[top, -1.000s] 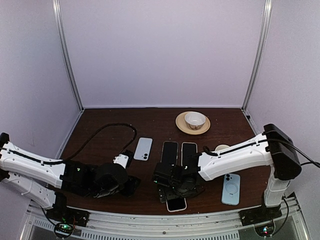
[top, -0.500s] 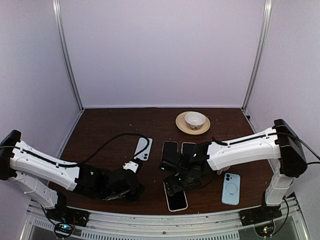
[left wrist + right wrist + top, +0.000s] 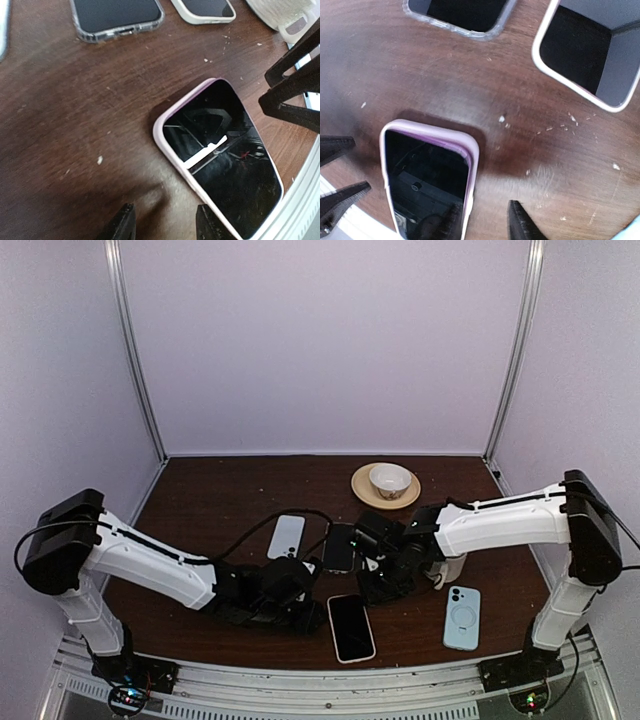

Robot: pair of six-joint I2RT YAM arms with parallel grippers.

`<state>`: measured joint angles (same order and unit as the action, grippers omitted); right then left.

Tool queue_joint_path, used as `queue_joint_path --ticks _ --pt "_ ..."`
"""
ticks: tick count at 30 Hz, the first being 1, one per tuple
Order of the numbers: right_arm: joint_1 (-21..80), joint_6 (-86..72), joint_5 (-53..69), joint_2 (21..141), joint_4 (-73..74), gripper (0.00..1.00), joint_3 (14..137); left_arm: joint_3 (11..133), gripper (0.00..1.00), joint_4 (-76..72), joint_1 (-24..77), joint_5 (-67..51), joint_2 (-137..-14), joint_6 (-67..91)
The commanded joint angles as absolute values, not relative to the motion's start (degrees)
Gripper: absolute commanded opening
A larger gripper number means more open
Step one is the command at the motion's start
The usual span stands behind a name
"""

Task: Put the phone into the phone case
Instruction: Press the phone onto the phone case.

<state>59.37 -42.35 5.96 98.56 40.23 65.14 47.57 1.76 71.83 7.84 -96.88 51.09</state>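
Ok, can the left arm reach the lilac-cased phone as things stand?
Probably yes: the phone lies flat just ahead of the open left gripper, only bare table between; the right gripper is close by, not gripping it.

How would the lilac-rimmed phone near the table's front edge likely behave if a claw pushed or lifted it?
The phone lies flat, so a push would probably slide it rather than tip it. Its glossy screen looks slippery, and the lilac rim likely grips better. It appears rigid.
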Motion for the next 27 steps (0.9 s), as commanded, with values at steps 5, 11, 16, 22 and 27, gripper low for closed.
queue_joint_path --ticks 5,11,16,22,27 --pt "59.71 -41.56 11.42 104.92 34.58 0.18 62.26 50.63 0.44 -2.17 71.09 2.75 -100.94 51.95" --pt "61.81 -41.90 9.06 108.33 38.36 0.11 63.45 50.11 0.44 -2.37 71.08 2.91 -100.88 52.15" --pt "61.94 -42.11 5.30 106.22 43.38 0.14 65.25 50.10 0.44 -2.28 70.93 3.57 -101.04 52.05" --pt "61.44 -39.47 1.50 101.71 49.25 0.21 71.30 49.35 0.43 -2.86 70.26 3.91 -100.99 52.34" --pt "61.10 -39.26 3.99 100.95 45.06 0.32 71.18 48.95 0.42 -3.43 70.05 4.47 -101.20 52.57"
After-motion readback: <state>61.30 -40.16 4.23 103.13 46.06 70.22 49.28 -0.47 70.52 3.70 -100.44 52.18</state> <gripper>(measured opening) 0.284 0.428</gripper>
